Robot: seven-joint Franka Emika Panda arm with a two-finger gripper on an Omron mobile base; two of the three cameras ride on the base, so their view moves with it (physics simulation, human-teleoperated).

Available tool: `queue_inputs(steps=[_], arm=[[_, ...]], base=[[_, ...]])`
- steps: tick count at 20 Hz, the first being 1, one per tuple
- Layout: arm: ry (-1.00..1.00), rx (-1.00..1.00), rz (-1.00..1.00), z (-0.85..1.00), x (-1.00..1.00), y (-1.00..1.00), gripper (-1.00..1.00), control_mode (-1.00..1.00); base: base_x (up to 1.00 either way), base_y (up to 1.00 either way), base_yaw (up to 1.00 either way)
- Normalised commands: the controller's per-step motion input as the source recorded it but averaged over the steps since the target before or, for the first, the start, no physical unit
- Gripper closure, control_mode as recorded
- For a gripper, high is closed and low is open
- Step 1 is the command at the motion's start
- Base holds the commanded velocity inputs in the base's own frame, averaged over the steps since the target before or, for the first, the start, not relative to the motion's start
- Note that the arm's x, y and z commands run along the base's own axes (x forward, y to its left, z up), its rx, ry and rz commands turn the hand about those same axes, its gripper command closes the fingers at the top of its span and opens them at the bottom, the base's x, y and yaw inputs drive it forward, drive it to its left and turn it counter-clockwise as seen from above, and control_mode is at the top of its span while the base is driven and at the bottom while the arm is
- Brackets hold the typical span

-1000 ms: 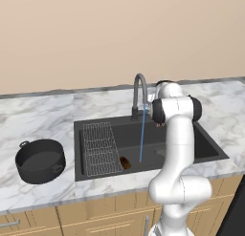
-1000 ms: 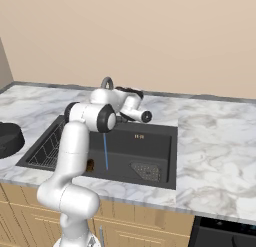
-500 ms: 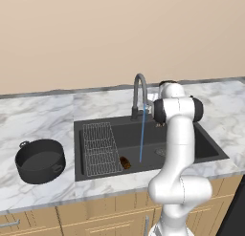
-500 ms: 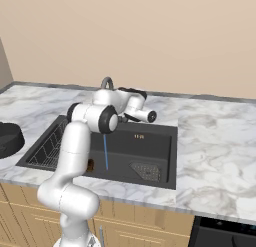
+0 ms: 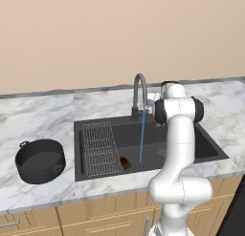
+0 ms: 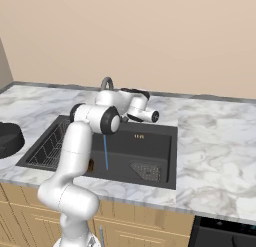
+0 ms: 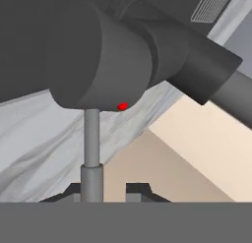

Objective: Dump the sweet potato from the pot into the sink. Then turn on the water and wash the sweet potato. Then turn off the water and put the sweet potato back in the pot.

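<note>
The sweet potato [image 5: 125, 163], a small reddish-brown lump, is located on the floor of the sink [image 5: 206, 145], just beside the wire rack's near right corner. A thin blue water stream is discharged from the grey gooseneck faucet [image 5: 139, 89]. The dark round pot [image 5: 39, 160] is positioned upright on the counter, left of the sink.

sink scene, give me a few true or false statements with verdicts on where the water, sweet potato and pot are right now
1. Water is running from the faucet. True.
2. The sweet potato lies in the pot. False: it lies on the floor of the sink, beside the wire rack.
3. The pot stands on the counter, outside the sink. True.
4. The stream falls straight onto the sweet potato. False: it lands just beside it.
5. The gripper is down in the basin. False: it is up by the faucet.
</note>
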Motion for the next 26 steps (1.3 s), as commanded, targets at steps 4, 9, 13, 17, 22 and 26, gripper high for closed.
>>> queue_inputs(steps=[4,9,13,17,22,26], arm=[[-0.01,0.04,0.07,0.15,0.0,0.62,1.0,-1.0],[-0.04,0.02,0.06,0.15,0.0,0.71,1.0,-1.0],[-0.05,0.01,0.05,0.16,0.0,0.57,1.0,-1.0],[-0.06,0.0,0.01,0.15,0.0,0.16,-1.0,-1.0],[-0.05,0.0,0.0,0.2,-0.03,0.0,-1.0,-1.0],[-0.02,0.0,0.0,0.26,-0.05,-0.15,-1.0,-1.0]], base=[[0.0,0.0,0.0],[0.0,0.0,0.0],[0.0,0.0,0.0],[0.0,0.0,0.0],[0.0,0.0,0.0],[0.0,0.0,0.0]])
